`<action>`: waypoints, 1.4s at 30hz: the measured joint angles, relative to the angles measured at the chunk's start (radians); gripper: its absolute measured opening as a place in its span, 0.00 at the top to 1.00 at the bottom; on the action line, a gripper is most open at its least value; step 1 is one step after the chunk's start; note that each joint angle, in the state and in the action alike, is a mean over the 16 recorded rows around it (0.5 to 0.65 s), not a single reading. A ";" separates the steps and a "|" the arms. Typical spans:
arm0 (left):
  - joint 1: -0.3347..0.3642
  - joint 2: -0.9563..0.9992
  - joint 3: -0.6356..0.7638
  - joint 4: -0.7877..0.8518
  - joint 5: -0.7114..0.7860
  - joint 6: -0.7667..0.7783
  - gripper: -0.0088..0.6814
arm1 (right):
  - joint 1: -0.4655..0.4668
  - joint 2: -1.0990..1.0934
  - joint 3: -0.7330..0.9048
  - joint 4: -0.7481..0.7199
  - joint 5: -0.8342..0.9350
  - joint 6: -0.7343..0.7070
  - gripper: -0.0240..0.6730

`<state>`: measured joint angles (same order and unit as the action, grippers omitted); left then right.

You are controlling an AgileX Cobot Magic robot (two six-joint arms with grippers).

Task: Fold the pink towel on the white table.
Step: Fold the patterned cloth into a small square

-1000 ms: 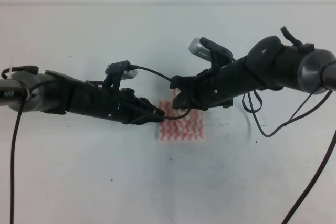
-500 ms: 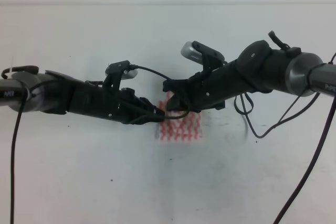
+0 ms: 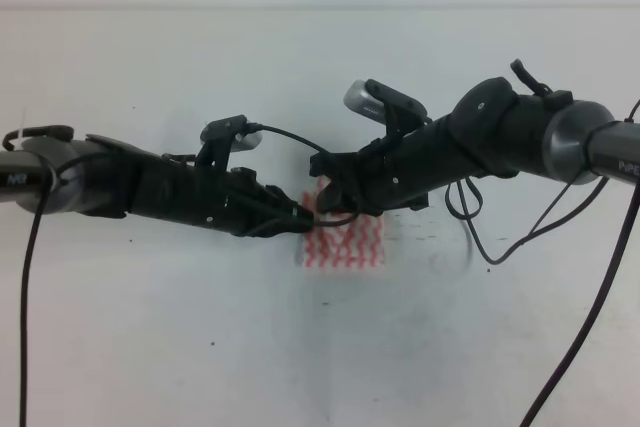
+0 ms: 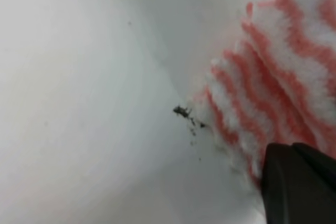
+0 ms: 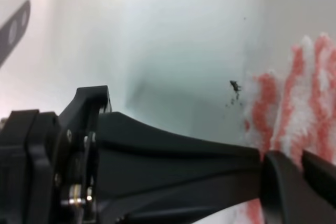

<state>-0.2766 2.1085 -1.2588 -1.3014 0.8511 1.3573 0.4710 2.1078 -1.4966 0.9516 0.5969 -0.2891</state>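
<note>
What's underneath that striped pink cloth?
The pink towel lies bunched on the white table, partly raised at the claws. Its upper edge is hidden beneath both claws, left and right.

1. Looks like a robot lab or test bench, not anybody's home.
2. Everything sits on a plain white table that runs out on all sides of the claws, with just a few dark specks by the left claw's tip.
3. Two black robot arms with loose cables trailing behind the right claw.
</note>
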 joint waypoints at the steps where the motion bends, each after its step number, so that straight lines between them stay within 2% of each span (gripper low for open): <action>1: 0.001 -0.002 0.000 -0.002 0.000 0.000 1.00 | 0.000 0.000 0.000 0.000 0.001 0.000 0.99; 4: 0.005 -0.008 0.000 -0.006 -0.002 0.000 1.00 | 0.000 0.000 0.000 -0.001 0.007 0.000 0.97; 12: 0.015 -0.023 0.000 -0.019 -0.008 0.003 0.99 | 0.000 0.000 0.000 -0.005 0.033 0.001 0.83; 20: 0.005 -0.022 0.000 -0.051 -0.047 0.030 1.00 | -0.045 -0.005 -0.014 -0.002 0.168 -0.028 0.68; 24: 0.000 -0.022 0.000 -0.065 -0.067 0.044 1.00 | -0.067 -0.006 -0.021 -0.025 0.233 -0.035 0.65; 30: -0.005 -0.034 -0.001 -0.073 -0.092 0.054 1.00 | -0.089 -0.009 -0.028 -0.083 0.307 -0.030 0.67; 42: -0.004 -0.070 -0.023 -0.039 -0.106 0.047 1.00 | -0.089 0.004 -0.029 -0.235 0.342 0.040 0.81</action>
<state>-0.2810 2.0387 -1.2816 -1.3405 0.7454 1.4043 0.3815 2.1118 -1.5254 0.7162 0.9387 -0.2494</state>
